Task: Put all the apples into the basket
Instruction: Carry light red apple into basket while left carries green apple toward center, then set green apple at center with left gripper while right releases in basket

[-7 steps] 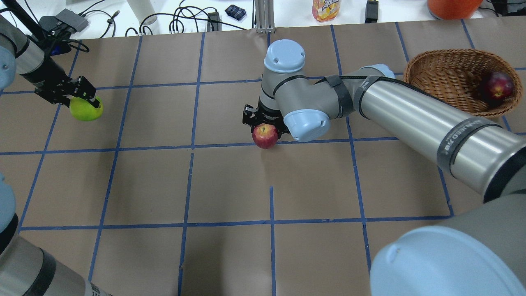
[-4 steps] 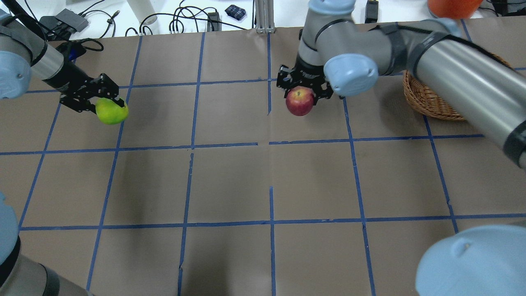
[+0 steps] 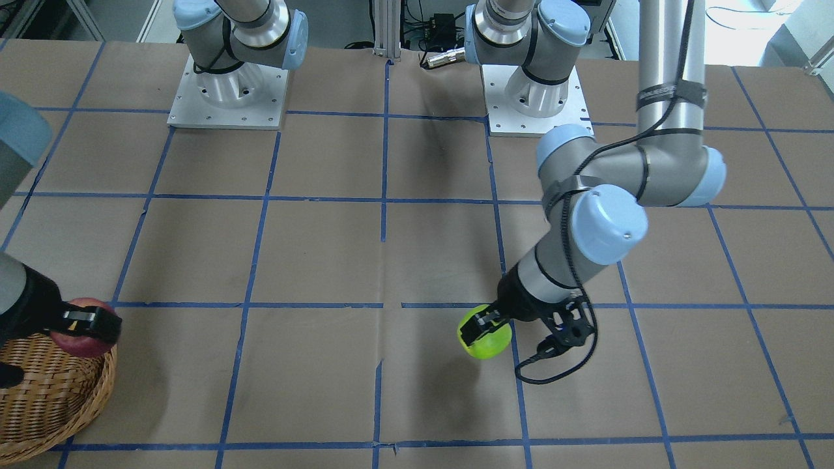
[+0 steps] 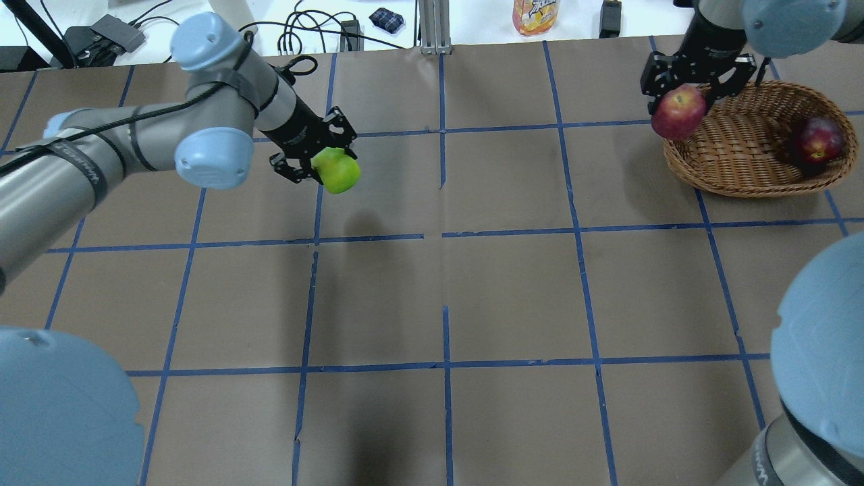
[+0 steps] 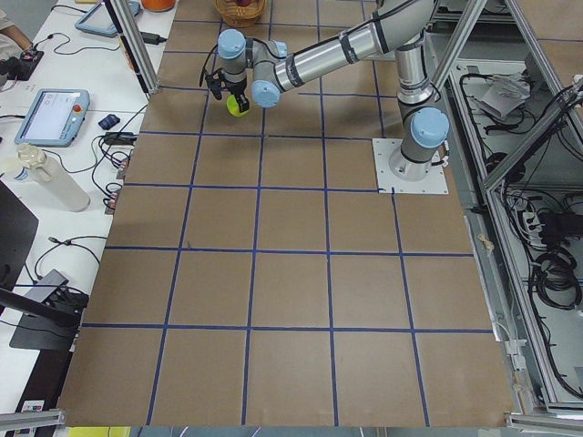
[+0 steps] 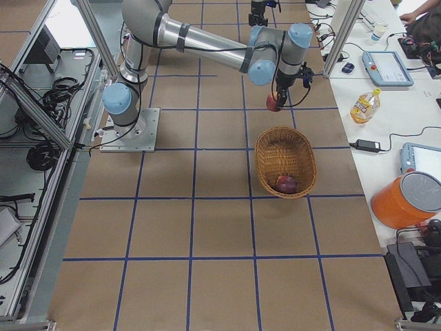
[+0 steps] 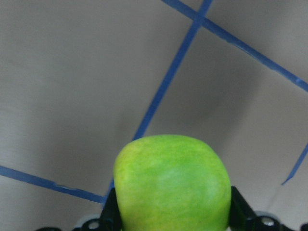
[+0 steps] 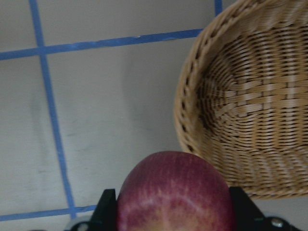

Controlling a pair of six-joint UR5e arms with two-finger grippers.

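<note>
My left gripper point(image 4: 322, 164) is shut on the yellow-green apple point(image 4: 337, 171) and holds it above the table left of centre; it also shows in the front view point(image 3: 485, 338) and fills the left wrist view point(image 7: 173, 185). My right gripper point(image 4: 682, 101) is shut on the red apple point(image 4: 677, 113) and holds it in the air over the left rim of the wicker basket point(image 4: 742, 145). In the right wrist view the red apple point(image 8: 173, 192) is just outside the basket's rim point(image 8: 192, 91). The dark maroon apple point(image 4: 817, 140) lies inside the basket at its right end.
Brown paper with blue tape lines covers the table. Cables, a bottle point(image 4: 535, 15) and an orange container point(image 4: 742, 12) lie past the far edge. My left arm's elbow point(image 4: 212, 156) and my right arm's joints hang over the table.
Both arms moved right with their apples. The green apple went from the far left towards centre. The red apple went from the middle to the basket's left rim.
</note>
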